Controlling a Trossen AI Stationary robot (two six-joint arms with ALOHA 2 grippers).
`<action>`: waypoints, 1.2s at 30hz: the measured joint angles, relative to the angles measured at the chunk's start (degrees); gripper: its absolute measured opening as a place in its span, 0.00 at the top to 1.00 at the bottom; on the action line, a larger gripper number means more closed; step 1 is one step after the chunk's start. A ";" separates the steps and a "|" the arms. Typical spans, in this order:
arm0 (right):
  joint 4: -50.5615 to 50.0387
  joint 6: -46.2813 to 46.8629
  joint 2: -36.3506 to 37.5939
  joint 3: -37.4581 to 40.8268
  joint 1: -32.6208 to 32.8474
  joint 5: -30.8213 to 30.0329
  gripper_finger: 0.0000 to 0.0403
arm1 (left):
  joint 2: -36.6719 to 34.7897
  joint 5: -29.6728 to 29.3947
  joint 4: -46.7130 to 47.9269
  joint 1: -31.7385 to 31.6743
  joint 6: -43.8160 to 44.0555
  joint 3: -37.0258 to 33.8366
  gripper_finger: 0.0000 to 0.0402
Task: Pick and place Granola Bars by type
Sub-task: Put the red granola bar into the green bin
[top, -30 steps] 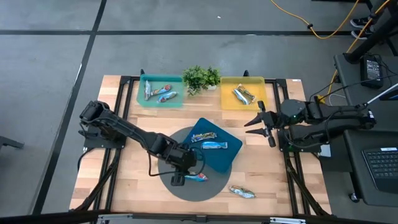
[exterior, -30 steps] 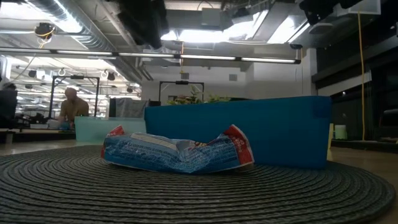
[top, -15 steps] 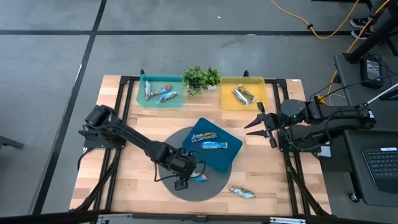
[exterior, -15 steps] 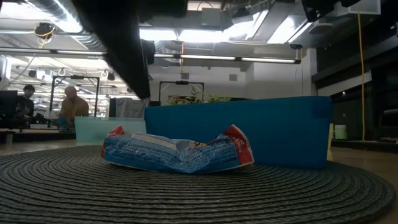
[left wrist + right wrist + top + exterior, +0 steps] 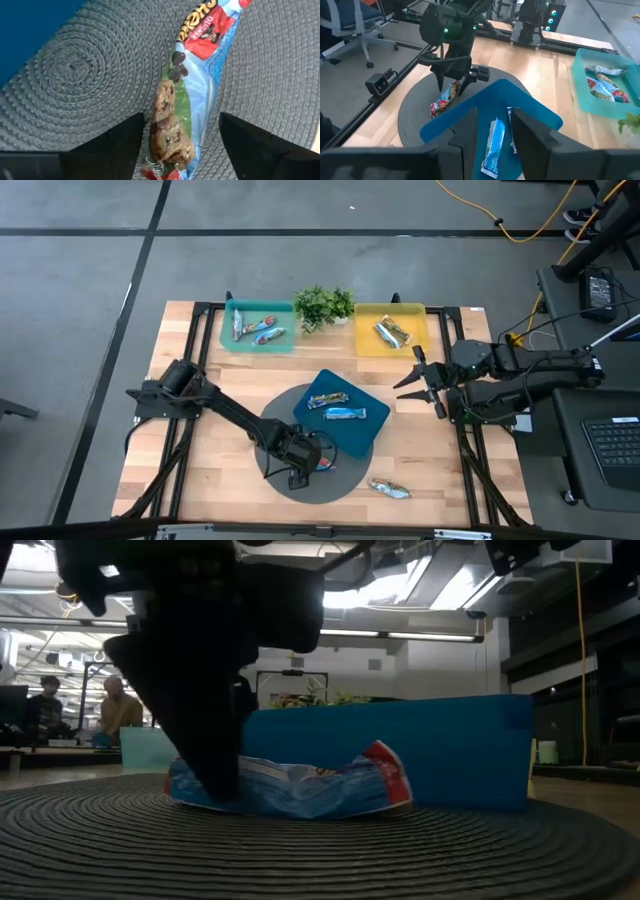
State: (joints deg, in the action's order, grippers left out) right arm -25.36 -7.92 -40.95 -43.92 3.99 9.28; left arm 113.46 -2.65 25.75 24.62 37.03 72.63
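Bar under me: a blue-and-red granola bar [image 5: 187, 95] lies flat on the round grey woven mat [image 5: 268, 463], just beside the dark blue tray [image 5: 362, 436].
My left jaws [image 5: 303, 471]: down at the mat, spread, one finger on each side of that bar; the left wrist view shows daylight between each finger and the wrapper.
Dark blue tray: two more bars [image 5: 336, 407] lie inside it, side by side.
Stray bar: one bar [image 5: 389, 489] lies on the bare desk [image 5: 215, 450], near the mat's edge.
Teal tray [image 5: 232, 337]: at the desk's far edge, holding several bars.
Yellow tray [image 5: 365, 340]: also at the far edge, holding bars; a small green plant [image 5: 323, 304] stands between the two.
My right jaws [image 5: 418, 379]: spread, hanging above the desk's right side, pinching nothing.
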 joint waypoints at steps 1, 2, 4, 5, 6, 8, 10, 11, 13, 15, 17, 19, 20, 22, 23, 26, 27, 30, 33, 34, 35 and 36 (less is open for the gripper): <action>-0.22 -0.06 0.00 0.00 0.00 0.00 0.70 | 0.06 0.14 -0.32 -0.02 0.18 0.06 0.38; -0.46 -0.09 0.00 0.00 0.00 0.00 0.70 | 0.10 0.30 -0.54 -0.02 0.40 0.06 0.39; -0.57 -0.18 -0.01 0.00 0.00 0.00 0.70 | 0.10 0.29 -0.56 -0.03 1.16 0.06 0.41; -0.71 -0.30 -0.01 0.00 0.00 0.00 0.70 | -0.01 0.09 -0.48 -0.04 1.31 0.06 0.42; -0.87 -0.43 0.00 0.00 0.00 0.00 0.70 | -0.09 -0.04 -0.40 -0.04 1.43 0.04 0.44; -0.90 -1.21 -0.02 0.00 0.00 0.00 0.70 | -0.10 0.00 -0.34 -0.06 1.87 0.04 0.50; -0.90 -1.48 -0.02 0.00 0.00 0.00 0.70 | -0.10 0.49 -0.30 -0.06 2.92 0.04 0.57; -0.90 -1.52 -0.02 0.00 0.00 0.00 0.70 | -0.10 0.99 -0.30 -0.06 3.50 0.04 0.60; -0.90 -1.60 -0.02 0.00 0.00 0.00 0.70 | -0.10 1.67 -0.28 -0.02 5.00 0.02 0.68; -0.93 -1.72 -0.02 0.00 0.00 0.00 0.70 | -0.13 2.44 -0.30 -0.02 6.71 0.01 0.75; -1.25 -1.96 -0.02 0.00 0.00 0.00 0.70 | -0.54 3.64 0.01 -0.05 7.76 0.13 0.82; -2.10 -2.92 0.00 0.00 0.00 0.00 0.70 | -0.96 4.74 0.41 -0.04 7.69 1.04 0.87; -2.40 -3.25 -0.02 0.00 0.00 -0.02 0.70 | -1.34 4.80 1.07 0.03 7.40 1.87 0.89; -2.84 -4.01 -0.02 0.00 0.00 0.00 0.70 | -2.62 4.79 3.90 0.07 6.84 4.25 0.92; -3.05 -4.33 -0.02 -0.02 0.00 -0.01 0.70 | -3.25 4.78 5.24 0.09 6.68 5.86 0.93; -3.22 -4.55 -0.02 -0.02 0.00 0.00 0.70 | -5.68 3.44 10.38 0.05 5.93 11.16 0.94; -3.22 -4.57 -0.02 -0.02 0.00 0.00 0.70 | -6.53 2.57 11.64 0.05 5.88 13.38 0.94; -3.22 -4.59 -0.02 -0.02 0.00 0.00 0.70 | -9.60 -1.81 17.03 0.05 5.95 20.30 0.94; -3.22 -4.59 -0.02 -0.02 0.00 -0.02 0.70 | -12.35 -8.71 21.32 0.07 6.59 26.26 0.94; -3.22 -4.59 -0.02 -0.02 0.00 -0.04 0.70 | -13.21 -11.29 22.38 0.06 6.65 27.60 0.95; -3.22 -4.61 -0.02 -0.02 0.00 -0.08 0.70 | -13.98 -14.21 22.67 0.05 6.65 28.51 0.95; -3.22 -4.69 -0.02 -0.02 0.00 -0.09 0.70 | -14.77 -17.21 22.91 -0.04 6.67 29.05 0.95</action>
State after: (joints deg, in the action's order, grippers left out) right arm -28.58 -12.62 -40.97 -43.94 3.99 9.19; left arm 98.69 -19.86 48.66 24.58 43.70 101.68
